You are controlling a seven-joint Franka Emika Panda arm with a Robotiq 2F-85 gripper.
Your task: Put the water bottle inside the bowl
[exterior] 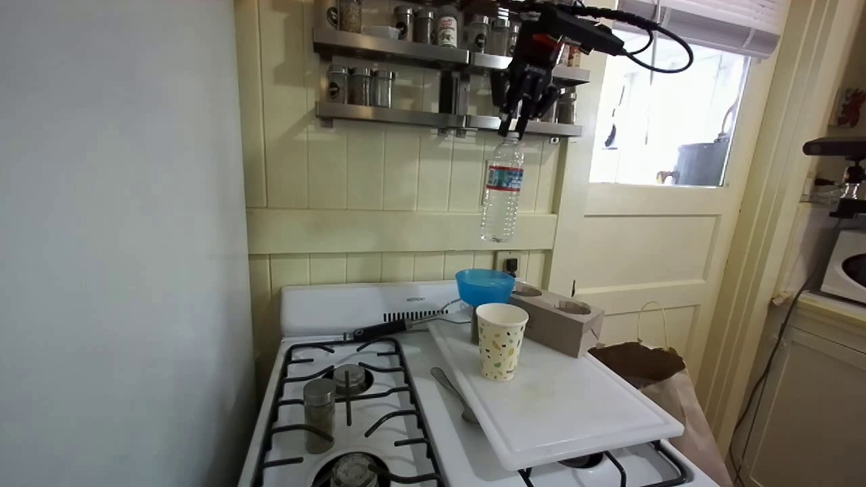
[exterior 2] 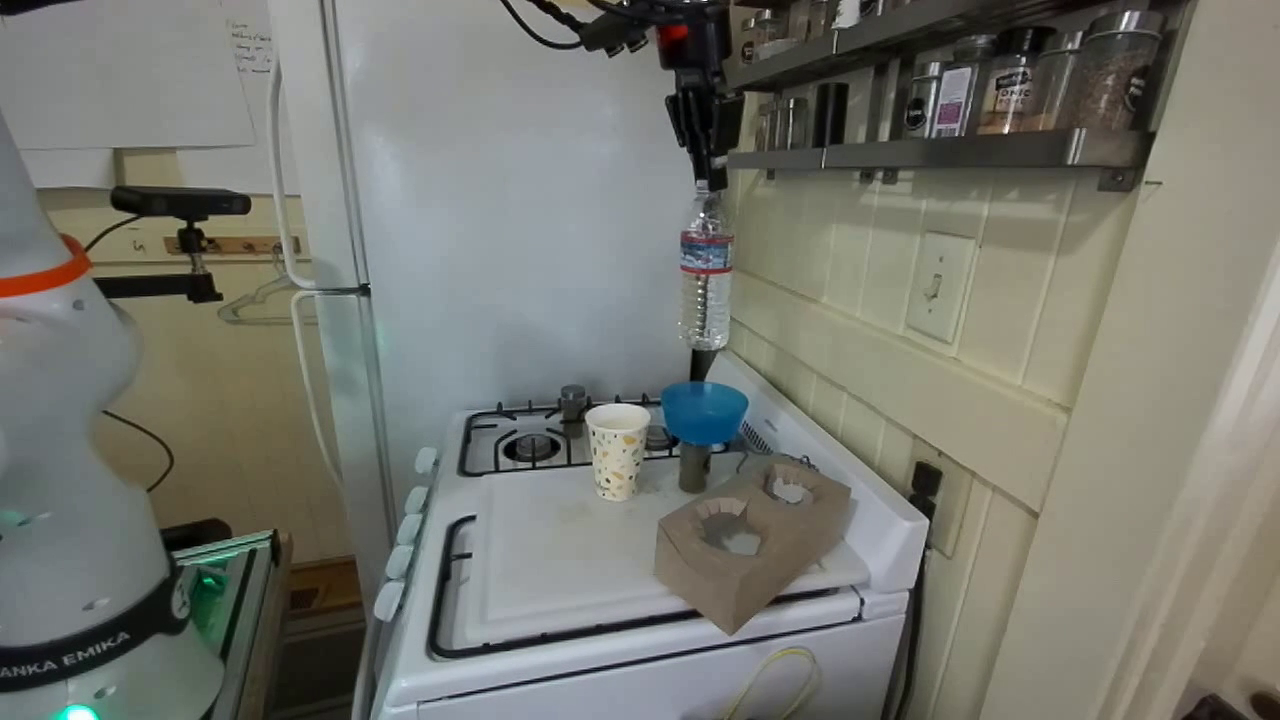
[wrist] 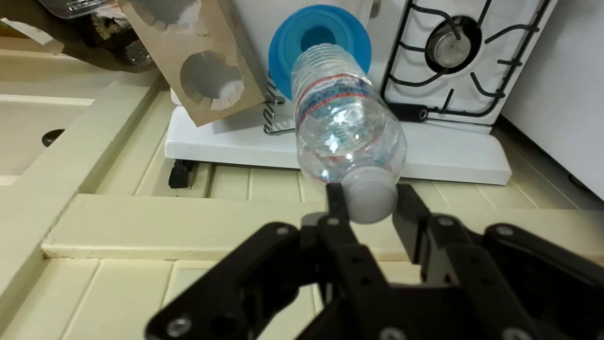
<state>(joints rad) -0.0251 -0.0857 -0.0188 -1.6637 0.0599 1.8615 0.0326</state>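
1. Jaws of the black gripper point(wrist: 371, 204) are closed on the white cap point(wrist: 373, 196) of the water bottle point(exterior: 503, 210), which is gripped from two sides.
2. In both exterior views, the clear bottle is held in mid-air, nearly upright, its base pointed down.
3. Beneath it the bright blue bowl point(exterior: 484, 289) is seen, with a gap between the bowl's rim and the bottle's base.
4. The bowl appears to be propped on a small jar point(exterior 2: 694, 470); near it, a white patterned paper cup point(exterior: 500, 345) is stood upright on a white cutting board point(exterior: 575, 399).
5. By the bowl, a brown cardboard holder point(exterior: 548, 328) with two round holes is set at the board's edge.
6. The board is laid across part of a white stove point(exterior: 338, 309), with a spoon point(exterior: 451, 389) by its edge.
7. Lidded jars point(exterior: 360, 88) are lined up on metal shelves point(exterior: 389, 116) above.
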